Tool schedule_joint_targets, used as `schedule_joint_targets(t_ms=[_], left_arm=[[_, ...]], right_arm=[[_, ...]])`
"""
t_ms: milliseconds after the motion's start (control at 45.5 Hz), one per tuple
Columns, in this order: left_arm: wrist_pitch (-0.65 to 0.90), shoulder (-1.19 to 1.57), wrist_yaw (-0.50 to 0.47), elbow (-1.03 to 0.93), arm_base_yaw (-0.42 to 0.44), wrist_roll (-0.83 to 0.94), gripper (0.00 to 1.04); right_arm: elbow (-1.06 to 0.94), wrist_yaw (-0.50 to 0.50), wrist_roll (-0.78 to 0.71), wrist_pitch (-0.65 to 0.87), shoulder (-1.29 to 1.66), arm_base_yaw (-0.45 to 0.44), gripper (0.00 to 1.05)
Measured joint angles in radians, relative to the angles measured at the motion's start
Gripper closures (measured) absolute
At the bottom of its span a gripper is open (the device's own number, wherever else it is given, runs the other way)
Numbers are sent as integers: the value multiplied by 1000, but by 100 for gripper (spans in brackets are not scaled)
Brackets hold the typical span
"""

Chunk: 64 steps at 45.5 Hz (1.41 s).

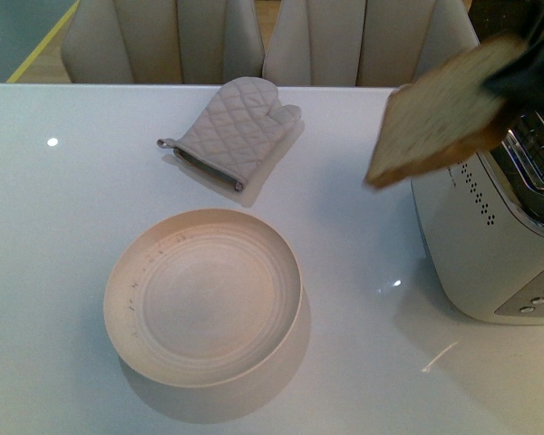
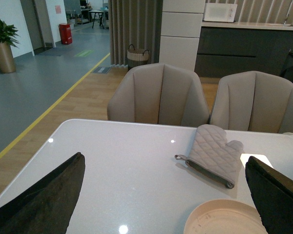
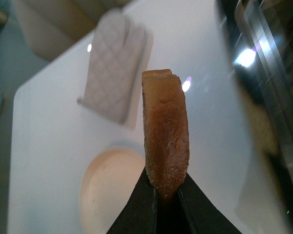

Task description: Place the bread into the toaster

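Two dark fingers [image 3: 136, 212] of the right claw [image 3: 166, 192] are pressed together on the bread [image 3: 165, 131], one on each flat face. They pinch it at the end nearest the wrist. In the right wrist view the slice is seen edge-on, its golden-brown crust turned to the camera, and it stands out from the claw.

In the front view the same slice hangs in the air at the upper right, tilted. Its speckled tan face shows, and the dark claw grips its far upper corner. The bread touches nothing but the claw. Its lower edge overlaps the upper left corner of the toaster [image 1: 490, 236] in the picture, to the left of the chrome slots [image 1: 535, 163], and no part of it is inside them. The toaster stands on the right side of the white tabletop [image 1: 63, 227], with its round buttons on the near corner.

The left claw [image 2: 164, 161] is spread wide with nothing between its fingers. It is above the near left part of the tabletop, well apart from the bread.

A round cream plate [image 1: 204, 299] lies on the tabletop, left of the toaster and near the front edge. Beyond the plate lies a quilted beige oven mitt [image 1: 231, 131], flat and apart from it. Two beige chairs [image 1: 163, 41] stand behind the far edge.
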Motion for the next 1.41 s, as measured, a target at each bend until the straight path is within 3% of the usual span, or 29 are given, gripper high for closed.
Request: schedule_joint_targets(t_ms=[132,330,748,1144,1320,1408], left_arm=[[0,0,0,0,0,0,7],[0,0,0,0,0,0,7],[0,0,0,0,0,0,7],[0,0,0,0,0,0,7],[0,0,0,0,0,0,7],[0,0,0,0,0,0,7]], right_arm=[[94,114,-225,-116,-186,-103,102],[166,137,-462,-196,-178,-154,102],[196,225,-571,-267,-74,-122,102],[266,219,-563,-479,10,-109,102],[286,209,-548,-499,63,-109,102],[274,212,-544,-459,88,-109,87]])
